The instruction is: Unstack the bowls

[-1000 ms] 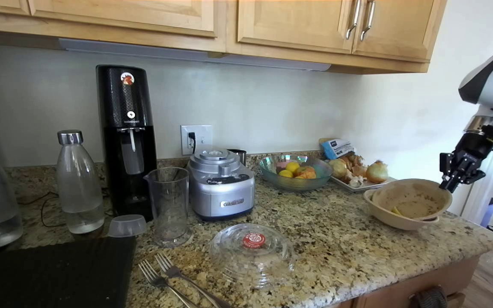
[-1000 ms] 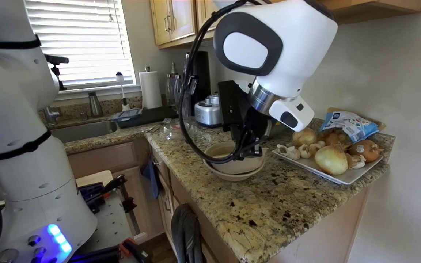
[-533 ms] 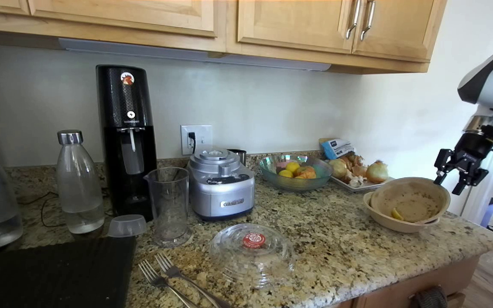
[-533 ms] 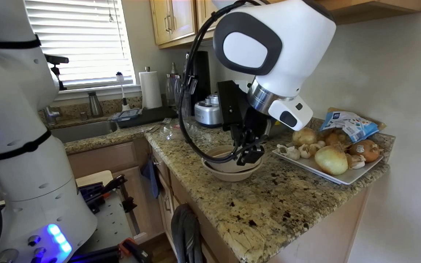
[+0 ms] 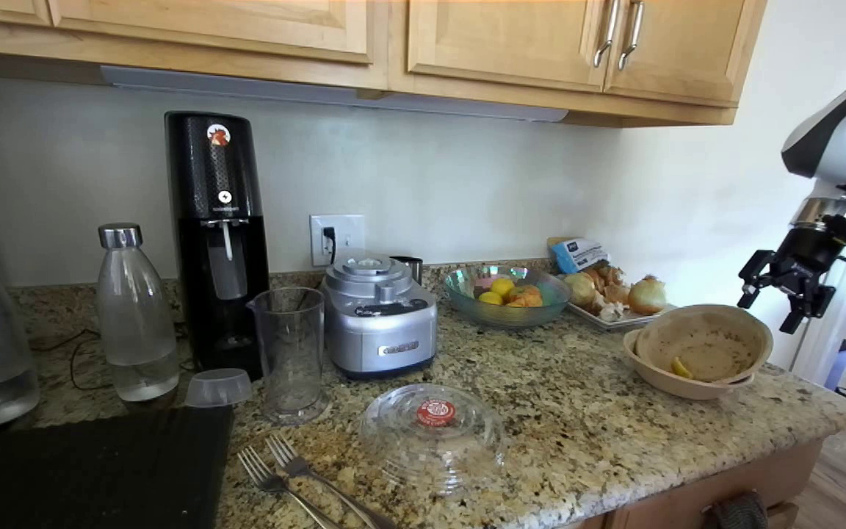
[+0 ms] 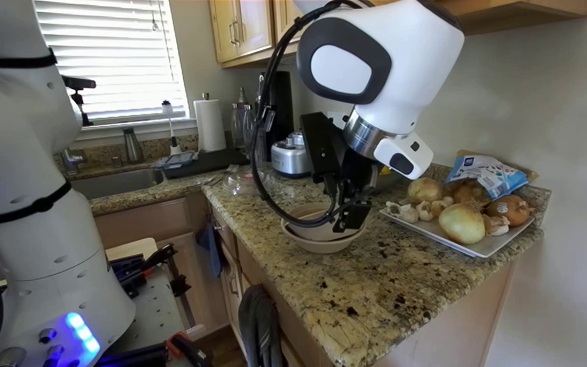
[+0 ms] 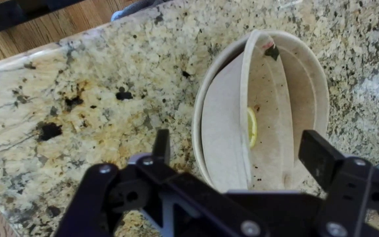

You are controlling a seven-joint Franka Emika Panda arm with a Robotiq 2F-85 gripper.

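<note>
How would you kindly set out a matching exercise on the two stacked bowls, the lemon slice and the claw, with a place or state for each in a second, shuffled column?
Column one
1. Upper bowl
2. Lemon slice
3. Lower bowl
4. Claw

Column two
A. Stands directly on the countertop
B. Black and open
C. Yellow, lying inside a bowl
D. Tilted, resting in another bowl

Right pairs: 1-D; 2-C; 3-A; 4-B

The bowls [image 7: 224, 125] look matt and papery, the stone counter [image 5: 570, 411] glossy
</note>
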